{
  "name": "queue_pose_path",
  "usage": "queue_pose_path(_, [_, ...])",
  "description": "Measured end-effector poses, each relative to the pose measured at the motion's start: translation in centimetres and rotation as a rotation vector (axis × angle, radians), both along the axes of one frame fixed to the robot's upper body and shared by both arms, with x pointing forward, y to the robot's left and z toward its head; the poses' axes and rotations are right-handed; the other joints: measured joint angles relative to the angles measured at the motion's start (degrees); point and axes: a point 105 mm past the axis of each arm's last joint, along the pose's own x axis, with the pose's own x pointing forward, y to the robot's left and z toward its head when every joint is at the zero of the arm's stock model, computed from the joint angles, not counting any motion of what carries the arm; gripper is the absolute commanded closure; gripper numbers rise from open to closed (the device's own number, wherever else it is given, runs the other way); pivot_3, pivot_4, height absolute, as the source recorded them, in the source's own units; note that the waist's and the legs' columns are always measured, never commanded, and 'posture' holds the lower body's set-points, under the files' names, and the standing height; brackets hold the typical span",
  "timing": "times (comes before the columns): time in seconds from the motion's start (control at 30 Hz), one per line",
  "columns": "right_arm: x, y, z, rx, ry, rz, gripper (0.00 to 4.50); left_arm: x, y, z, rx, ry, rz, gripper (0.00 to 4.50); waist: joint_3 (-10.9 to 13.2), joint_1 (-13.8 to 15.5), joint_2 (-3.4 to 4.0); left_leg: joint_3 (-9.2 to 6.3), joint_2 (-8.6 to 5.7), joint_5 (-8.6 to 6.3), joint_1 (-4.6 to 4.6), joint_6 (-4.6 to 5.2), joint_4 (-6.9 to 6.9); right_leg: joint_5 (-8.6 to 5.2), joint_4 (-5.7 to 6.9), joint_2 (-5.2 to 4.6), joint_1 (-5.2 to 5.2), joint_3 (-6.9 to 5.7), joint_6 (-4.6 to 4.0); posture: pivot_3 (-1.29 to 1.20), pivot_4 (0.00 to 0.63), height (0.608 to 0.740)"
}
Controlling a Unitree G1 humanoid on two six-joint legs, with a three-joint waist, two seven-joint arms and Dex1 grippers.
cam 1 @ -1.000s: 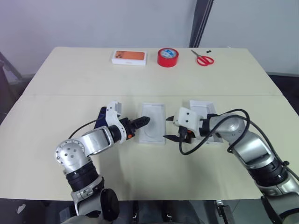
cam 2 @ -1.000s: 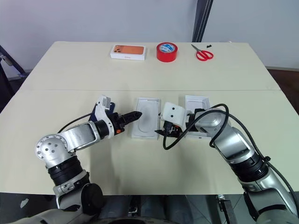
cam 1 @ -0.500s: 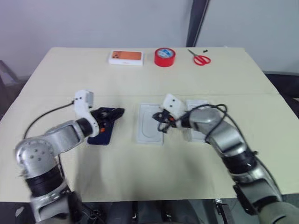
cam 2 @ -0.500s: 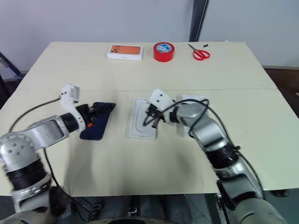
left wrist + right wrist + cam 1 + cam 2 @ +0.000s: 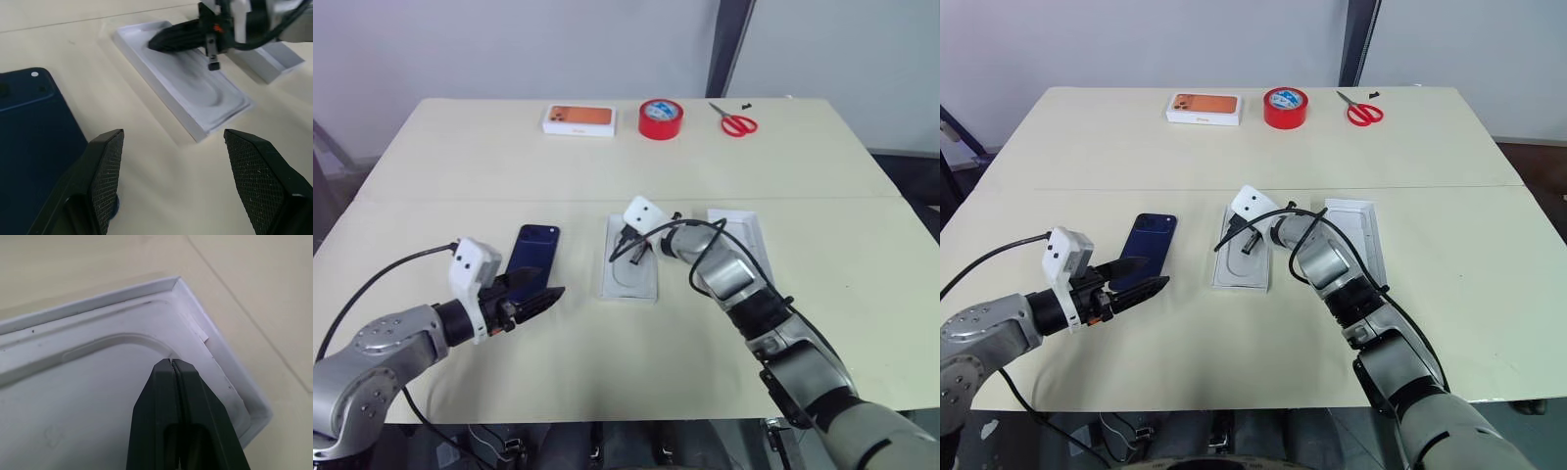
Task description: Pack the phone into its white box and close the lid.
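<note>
My left claw (image 5: pixel 1141 277) is hovering low over the cream desk (image 5: pixel 460 166), fingers spread wide, gripping nothing. The slim dark navy-blue phone (image 5: pixel 530 257) is lying flat on the desk just ahead of that claw and slightly to its outer side; in the left wrist view the phone's camera end (image 5: pixel 34 74) is sitting beyond my left finger. I cannot tell whether the fingertips are touching the phone's near edge.

The phone's long axis is running away from me, roughly parallel to the shallow white carton tray (image 5: pixel 631 284), which is lying to the inner side of my left claw, with bare desk between phone and tray.

My right claw (image 5: pixel 625 247) is pressed fully together, pinching nothing, its tip poised over the tray's moulded recess (image 5: pixel 73 396) near a far corner. I cannot tell whether it is touching the floor of the tray.

Beyond the right claw's outer side, the second white carton piece (image 5: pixel 751 235) is resting on the desk, probably the lid.

My judgement: the left claw is much nearer the phone, so the pick-up is falling to it. The carry would be going sideways toward the tray, keeping the phone's long axis as it lies. The right claw would be needing to clear the recess first.
</note>
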Motion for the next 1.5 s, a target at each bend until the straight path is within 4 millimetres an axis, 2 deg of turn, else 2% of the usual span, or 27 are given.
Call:
queue_pose_path(0.2, [0.2,-0.1,0.0,-0.020,-0.043,-0.006,4.45,-0.1,0.1,-0.3,0.002,0.001,0.017,1.05,0.00,0.04,0.01,0.00,0.00,-0.01,0.00,0.02,0.00,0.03,0.01,0.00,0.00,0.00,0.05,0.00,0.150,0.719])
queue_pose_path(0.3, [-0.6,0.5,0.1,0.007,-0.042,0.040,4.45,0.5,0.4,-0.2,-0.015,-0.008,0.059,1.05,0.01,0.09,0.01,-0.01,0.00,-0.02,-0.01,0.03,-0.01,0.04,0.02,0.00,-0.02,0.00,0.07,0.00,0.150,0.719])
queue_pose_path(0.33, [-0.9,1.0,0.3,0.024,-0.041,0.066,4.45,0.8,0.6,-0.1,-0.024,-0.009,0.081,1.05,0.01,0.09,0.01,-0.01,0.00,-0.02,-0.01,0.04,-0.01,0.04,0.03,0.01,-0.02,0.00,0.08,0.00,0.150,0.719])
queue_pose_path(0.37, [-1.5,1.7,0.9,0.049,-0.043,0.104,4.49,1.4,1.0,0.1,-0.045,-0.006,0.114,0.80,0.03,0.12,0.04,-0.01,0.00,-0.02,-0.01,0.04,-0.01,0.04,0.06,0.01,-0.03,0.00,0.08,0.00,0.150,0.719])
queue_pose_path(0.47, [-3.5,4.3,2.9,0.135,-0.033,0.230,4.50,4.0,4.2,0.5,-0.071,0.017,0.318,0.03,0.01,-0.01,0.01,-0.04,0.05,-0.02,-0.01,0.07,-0.01,0.05,0.18,0.10,-0.09,-0.01,0.10,0.00,0.150,0.719])
queue_pose_path(0.57, [-5.2,6.7,3.4,0.177,0.020,0.293,4.50,5.6,6.8,0.4,-0.084,0.084,0.468,0.03,0.01,0.10,0.00,-0.04,0.05,-0.01,-0.01,0.04,0.00,0.06,0.23,0.11,-0.12,-0.02,0.10,0.00,0.150,0.719])
queue_pose_path(0.7, [-6.5,8.6,1.8,0.115,0.103,0.324,4.50,6.7,7.8,-0.6,-0.108,0.231,0.534,0.03,0.00,0.34,-0.05,-0.04,0.02,-0.01,-0.04,0.04,0.06,0.06,0.21,0.09,-0.09,-0.04,0.11,0.00,0.150,0.719])
queue_pose_path(0.87, [-6.7,10.0,0.4,0.024,0.163,0.316,4.50,7.1,7.6,-1.4,-0.112,0.361,0.521,0.03,-0.01,0.09,-0.05,-0.05,0.01,0.02,-0.04,-0.01,0.05,0.06,0.24,0.10,-0.14,-0.04,0.11,0.00,0.150,0.719])
queue_pose_path(1.1, [-7.5,11.4,-0.9,-0.025,0.220,0.351,4.50,6.7,6.1,-2.2,-0.106,0.467,0.450,0.03,-0.02,-0.46,-0.04,-0.05,0.01,0.04,-0.04,-0.06,0.04,0.06,0.28,0.09,-0.15,-0.04,0.11,0.00,0.150,0.719])
queue_pose_path(1.5, [-7.4,11.4,-1.1,-0.047,0.214,0.360,4.50,6.1,2.8,-2.7,-0.347,0.523,0.349,0.03,-0.10,0.39,-0.03,-0.07,-0.07,0.03,-0.01,-0.06,0.06,0.06,0.28,0.00,-0.10,-0.04,0.11,0.00,0.150,0.719])
